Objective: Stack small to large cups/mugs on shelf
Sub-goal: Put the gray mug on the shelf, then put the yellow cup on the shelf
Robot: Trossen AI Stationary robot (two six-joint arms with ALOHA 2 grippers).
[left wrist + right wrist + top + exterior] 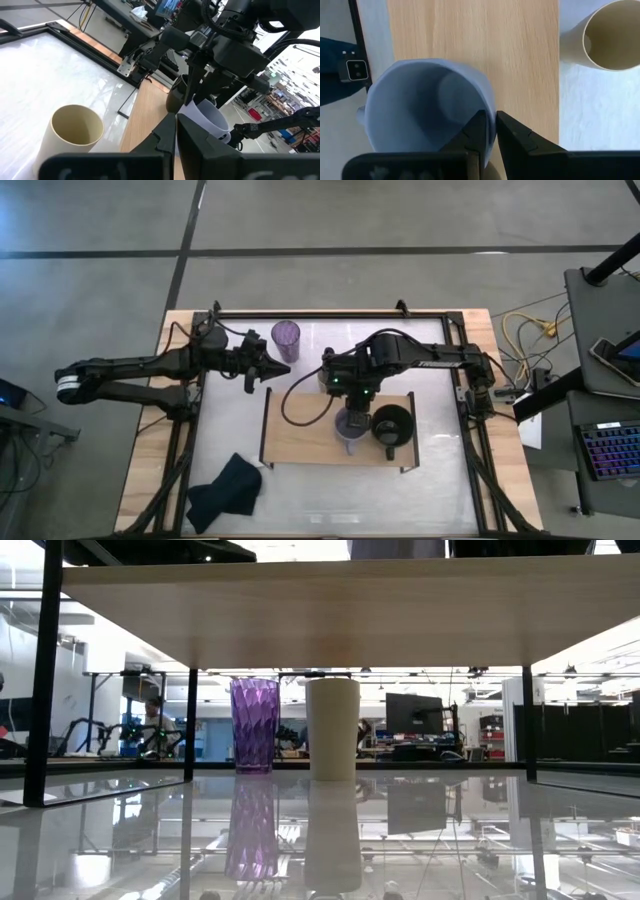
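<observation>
The light-wood shelf (300, 435) stands mid-table. On it, the wide black mug (390, 425) stands upright on its base. Beside that mug, over the board, is the lavender-grey mug (349, 436), with my right gripper (352, 418) shut on it from above. The pale yellow cup (615, 35) stands upright on the white tabletop just beyond the shelf's far edge. The purple tumbler (286, 338) stands farther back. My left gripper (270, 372) is shut on nothing, hanging level above the table left of the shelf, near the tumbler. My right gripper pinches the lavender-grey mug's wall at the rim (492, 117), one finger (476, 131) inside the mug and the other (517, 140) outside. The fingers point steeply down from above. The mug is mouth-up over the shelf board; whether its base rests on the board I cannot tell.
A dark cloth (225, 488) lies crumpled at the table's near left. The shelf's black end frames (264, 430) rise at both short ends. A black metal frame (330, 313) borders the white tabletop. Bare board (470, 40) lies left of the held mug.
</observation>
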